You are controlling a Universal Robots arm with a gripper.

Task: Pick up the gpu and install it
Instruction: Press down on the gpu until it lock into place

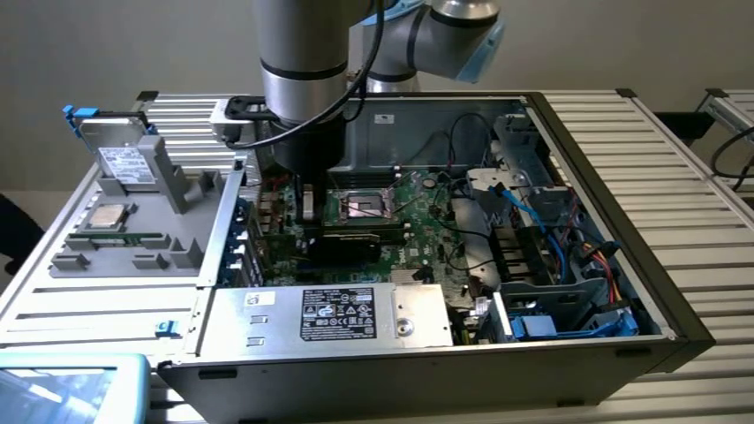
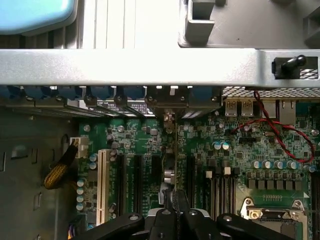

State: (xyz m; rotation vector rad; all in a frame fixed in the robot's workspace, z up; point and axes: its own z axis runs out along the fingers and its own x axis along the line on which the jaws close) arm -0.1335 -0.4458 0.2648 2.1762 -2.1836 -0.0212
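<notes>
In the wrist view the gpu (image 2: 172, 165) is seen edge-on, a thin green board standing upright over the motherboard (image 2: 135, 140). It lies in line with the black expansion slots, and its silver end bracket (image 2: 169, 118) is at the case's rear wall. My gripper (image 2: 174, 202) is shut on the card's near end, with black fingers (image 2: 165, 220) on either side. I cannot tell whether the card's edge sits in a slot. In the exterior view the arm reaches straight down into the open computer case (image 1: 589, 115), with the gripper (image 1: 309, 210) just to the exterior view's left of the CPU socket (image 1: 365, 208).
A white slot (image 2: 102, 185) and black slots flank the card. A red wire (image 2: 280, 135) loops near the rear ports. The power supply (image 1: 335, 314) lies along the case's near edge in the exterior view. Cables and drive bays (image 1: 566, 256) crowd the exterior view's right. A grey parts fixture (image 1: 130, 221) stands outside on the left.
</notes>
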